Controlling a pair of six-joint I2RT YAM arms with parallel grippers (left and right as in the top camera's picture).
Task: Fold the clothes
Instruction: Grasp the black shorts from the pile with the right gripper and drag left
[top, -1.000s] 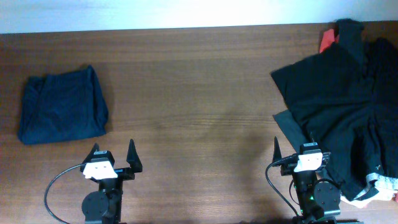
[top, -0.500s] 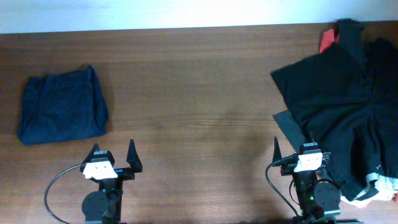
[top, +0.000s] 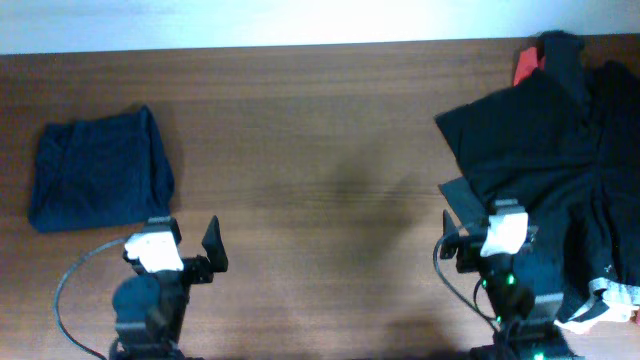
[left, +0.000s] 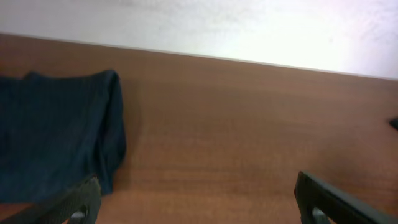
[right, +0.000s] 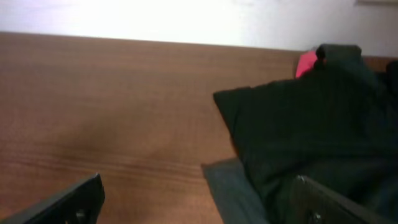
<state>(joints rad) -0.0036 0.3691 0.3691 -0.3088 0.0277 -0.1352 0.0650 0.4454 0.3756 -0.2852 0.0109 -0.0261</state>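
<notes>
A heap of black clothes lies at the table's right side, with a red garment peeking out at the back and pale trim at the front right. The heap also shows in the right wrist view. A folded dark blue garment lies at the left, also in the left wrist view. My left gripper is open and empty, in front of the blue garment. My right gripper is open, its right finger over the heap's front edge; it holds nothing.
The wooden table runs wide between the two garment groups. A pale wall borders its far edge. A grey cloth flap sticks out from under the black heap.
Both arms have lifted and moved forward from their rest poses; the left gripper has turned slightly. The clothes have not moved.
</notes>
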